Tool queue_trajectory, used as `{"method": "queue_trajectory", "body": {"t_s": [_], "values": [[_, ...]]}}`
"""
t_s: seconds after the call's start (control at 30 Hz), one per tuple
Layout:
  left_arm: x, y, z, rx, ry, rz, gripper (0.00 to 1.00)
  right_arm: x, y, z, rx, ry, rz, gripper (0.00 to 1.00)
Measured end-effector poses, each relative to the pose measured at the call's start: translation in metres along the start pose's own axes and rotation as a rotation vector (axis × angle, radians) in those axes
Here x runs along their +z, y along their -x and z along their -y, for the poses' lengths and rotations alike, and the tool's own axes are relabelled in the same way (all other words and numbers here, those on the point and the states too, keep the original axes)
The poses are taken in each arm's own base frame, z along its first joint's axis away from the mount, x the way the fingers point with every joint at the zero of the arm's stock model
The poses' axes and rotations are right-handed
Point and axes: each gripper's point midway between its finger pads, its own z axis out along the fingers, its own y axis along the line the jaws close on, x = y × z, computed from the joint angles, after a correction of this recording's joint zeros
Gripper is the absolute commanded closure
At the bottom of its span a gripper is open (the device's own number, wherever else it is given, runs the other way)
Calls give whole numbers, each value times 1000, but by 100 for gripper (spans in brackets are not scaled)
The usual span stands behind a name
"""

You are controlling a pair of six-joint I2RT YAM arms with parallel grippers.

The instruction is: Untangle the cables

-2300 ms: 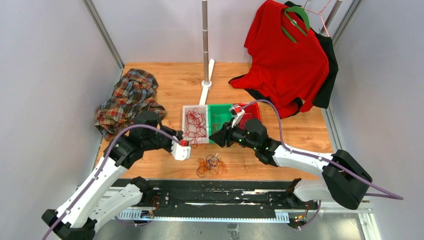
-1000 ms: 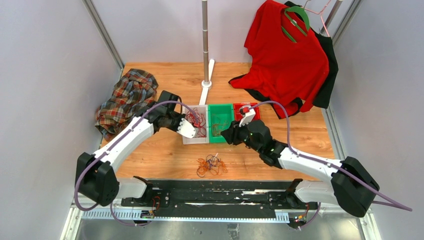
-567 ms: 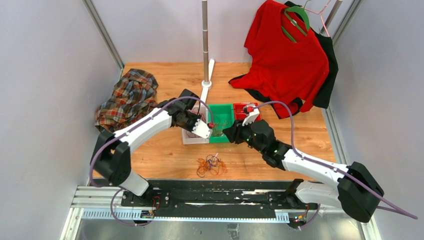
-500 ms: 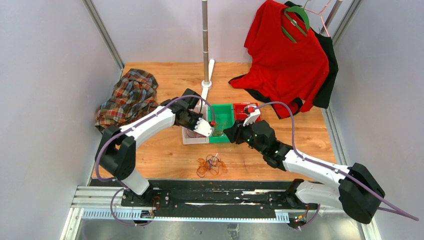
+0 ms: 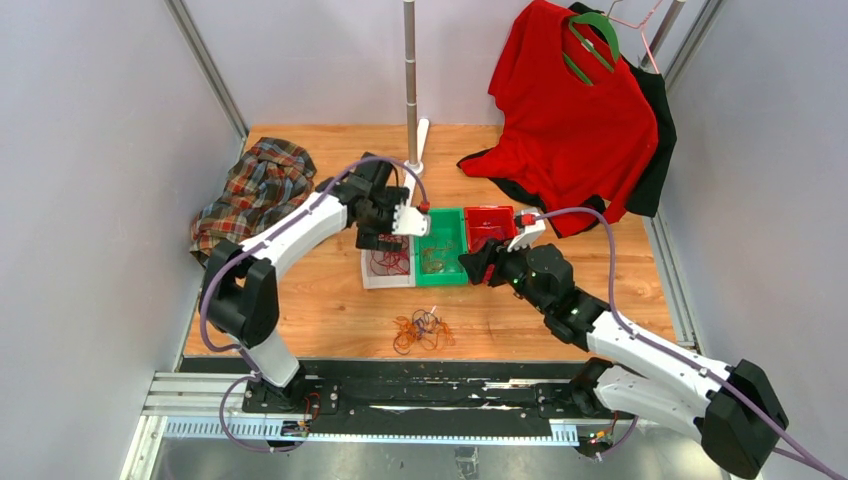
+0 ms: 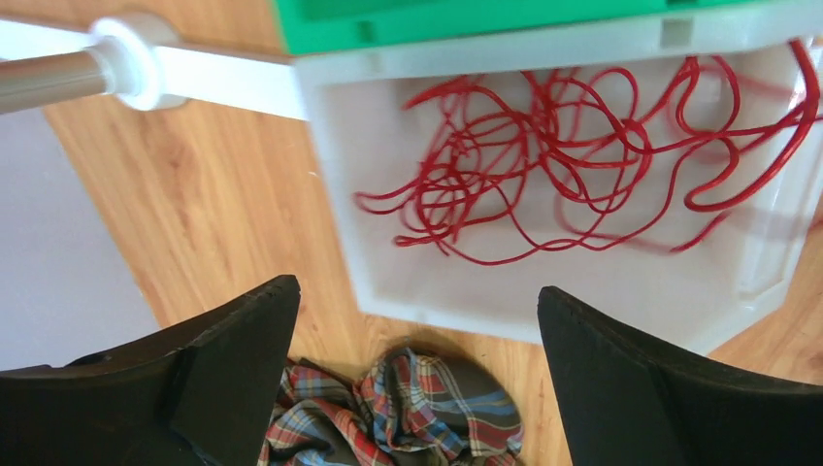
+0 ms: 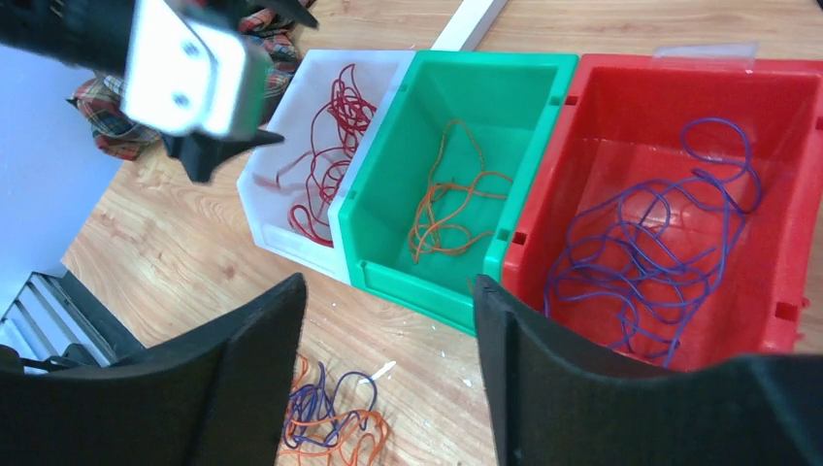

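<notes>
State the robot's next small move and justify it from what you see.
Probably lower the right pincer to the mixed tangle on the table: it and the left pincer stand open and empty, and that tangle alone lies outside the bins.

Loose red cables (image 7: 340, 112) sprawl in the white bin (image 7: 291, 248), orange cables (image 7: 442, 209) in the green bin (image 7: 505, 107), and purple cables (image 7: 641, 262) in the red bin (image 7: 679, 87). In front of the bins, a mixed tangled clump (image 7: 325, 422) lies on the tabletop (image 7: 175, 262).
</notes>
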Motion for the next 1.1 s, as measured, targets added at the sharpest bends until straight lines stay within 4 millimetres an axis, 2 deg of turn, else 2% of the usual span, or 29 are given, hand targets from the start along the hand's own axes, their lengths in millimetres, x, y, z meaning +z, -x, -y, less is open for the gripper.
{"method": "queue_trajectory", "body": {"t_s": [0.1,0.2,0.33,0.43,0.63,0.87,0.97,1.1], "values": [[-23,14,-18,-73,19,72,2,-4,0,4,-12,-5,-16,31],[-49,33,-26,-115,39,154,2,-9,-4,3,-41,0,-58,31],[-87,55,-16,-174,37,265,2,-12,-1,-9,-57,46,-96,30],[-102,66,-4,-223,15,326,1,-12,-7,-16,-59,86,-131,32],[-104,80,52,-342,-153,397,4,-13,-47,-29,-86,160,-284,32],[-101,96,128,-458,-379,452,7,-9,-124,-59,-160,254,-541,34],[-90,92,153,-487,-446,435,9,1,-149,-60,-154,239,-610,42],[-72,93,179,-485,-523,407,16,5,-165,-54,-99,200,-631,57]]}}
